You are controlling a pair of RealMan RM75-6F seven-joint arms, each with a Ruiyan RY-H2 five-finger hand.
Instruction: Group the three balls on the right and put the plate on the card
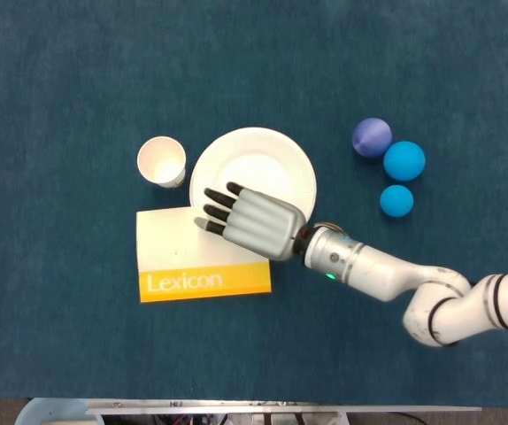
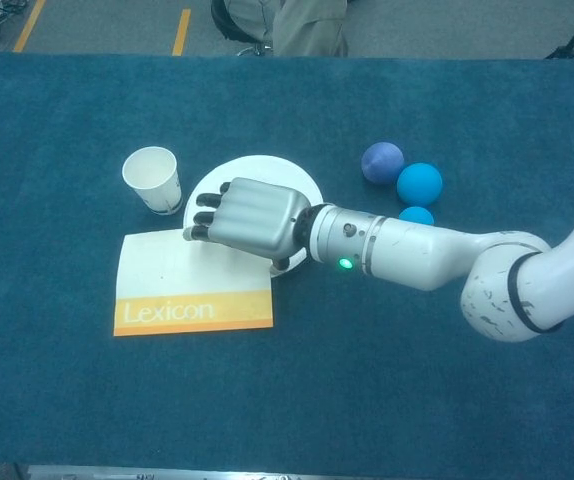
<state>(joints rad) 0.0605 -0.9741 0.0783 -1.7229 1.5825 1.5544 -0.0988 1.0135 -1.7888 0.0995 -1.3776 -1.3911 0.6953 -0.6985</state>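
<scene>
The white plate (image 1: 263, 159) (image 2: 267, 172) lies mid-table, its near edge meeting the white and yellow "Lexicon" card (image 1: 170, 252) (image 2: 157, 265); which lies on top I cannot tell. My right hand (image 1: 250, 221) (image 2: 247, 215) rests palm down across the card's far right corner and the plate's near rim, fingers stretched leftward, holding nothing. Three balls sit close together on the right: a purple ball (image 1: 372, 137) (image 2: 382, 162), a large blue ball (image 1: 404, 160) (image 2: 419, 184) and a small blue ball (image 1: 396, 200) (image 2: 416, 215). My left hand is in neither view.
A white paper cup (image 1: 162, 161) (image 2: 152, 178) stands upright just left of the plate, beyond the card's far edge. Dark blue cloth covers the table. My right forearm (image 1: 387, 274) stretches from the lower right toward the plate.
</scene>
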